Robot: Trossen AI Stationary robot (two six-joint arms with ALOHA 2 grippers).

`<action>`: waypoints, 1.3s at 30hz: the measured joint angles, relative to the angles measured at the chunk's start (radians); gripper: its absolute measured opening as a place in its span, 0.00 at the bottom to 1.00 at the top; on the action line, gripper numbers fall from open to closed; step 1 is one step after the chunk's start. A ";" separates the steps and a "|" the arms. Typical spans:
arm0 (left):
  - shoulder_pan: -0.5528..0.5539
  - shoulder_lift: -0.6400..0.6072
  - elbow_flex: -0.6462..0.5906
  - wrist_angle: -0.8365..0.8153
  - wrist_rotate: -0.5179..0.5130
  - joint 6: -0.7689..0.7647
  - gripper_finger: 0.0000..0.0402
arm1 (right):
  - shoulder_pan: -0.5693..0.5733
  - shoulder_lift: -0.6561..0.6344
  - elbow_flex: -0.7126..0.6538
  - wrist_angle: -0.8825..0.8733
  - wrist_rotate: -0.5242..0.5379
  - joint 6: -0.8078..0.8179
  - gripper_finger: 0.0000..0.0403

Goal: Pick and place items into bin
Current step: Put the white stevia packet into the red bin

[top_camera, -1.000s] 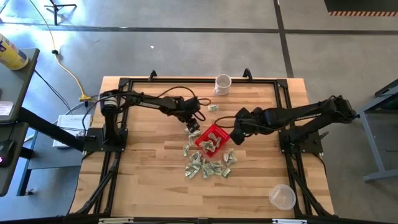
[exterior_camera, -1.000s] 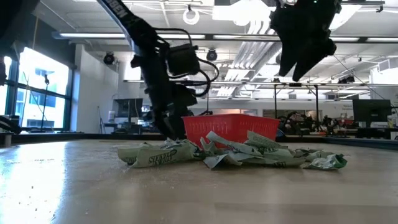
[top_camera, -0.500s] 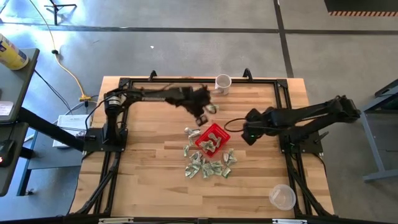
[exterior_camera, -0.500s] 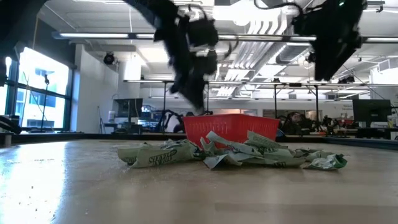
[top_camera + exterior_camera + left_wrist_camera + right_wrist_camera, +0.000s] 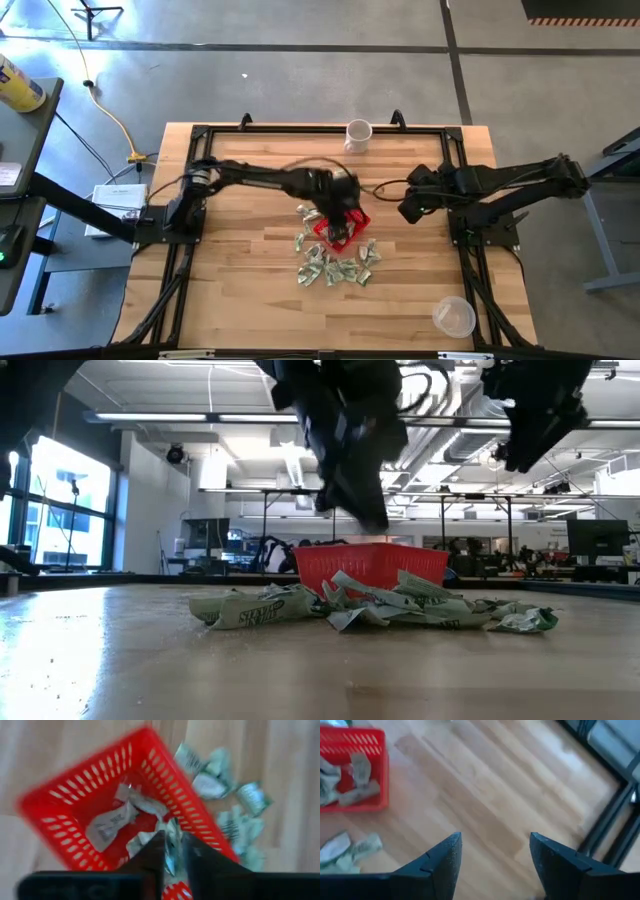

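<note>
One paper piece point(image 5: 170, 851) sits pinched in the left gripper point(image 5: 171, 851) above the red basket point(image 5: 357, 216); releasing centrally avoids spills. Beside it, the right gripper point(image 5: 495, 852) waits, fingers apart.

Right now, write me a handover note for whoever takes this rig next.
Left gripper: above the red basket, shut on a paper piece.
Right gripper: open and empty, over bare table to the basket's right.
Done: several paper pieces lie in the basket.
Left: drop the held piece in, then clear the pile of paper pieces on the wooden table beside the basket.
</note>
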 joint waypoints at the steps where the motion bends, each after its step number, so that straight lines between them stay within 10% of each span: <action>1: -0.008 0.011 0.000 -0.004 -0.007 0.000 0.32 | -0.006 0.010 0.000 0.018 0.000 -0.022 0.57; 14: 0.036 -0.235 -0.002 -0.531 -0.314 0.079 0.71 | -0.173 0.177 0.002 0.261 -0.167 -0.617 0.60; 22: 0.047 -0.630 -0.484 -0.338 -0.240 -0.176 0.68 | -0.524 0.393 0.016 0.553 -0.511 -0.977 0.56; 28: -0.018 -0.876 -0.784 -0.045 -0.188 -0.454 0.64 | -0.519 0.576 0.124 0.706 -0.540 -1.237 0.52; 39: -0.037 -0.981 -0.887 0.002 -0.221 -0.571 0.61 | -0.577 0.920 0.415 0.584 -0.510 -1.263 0.50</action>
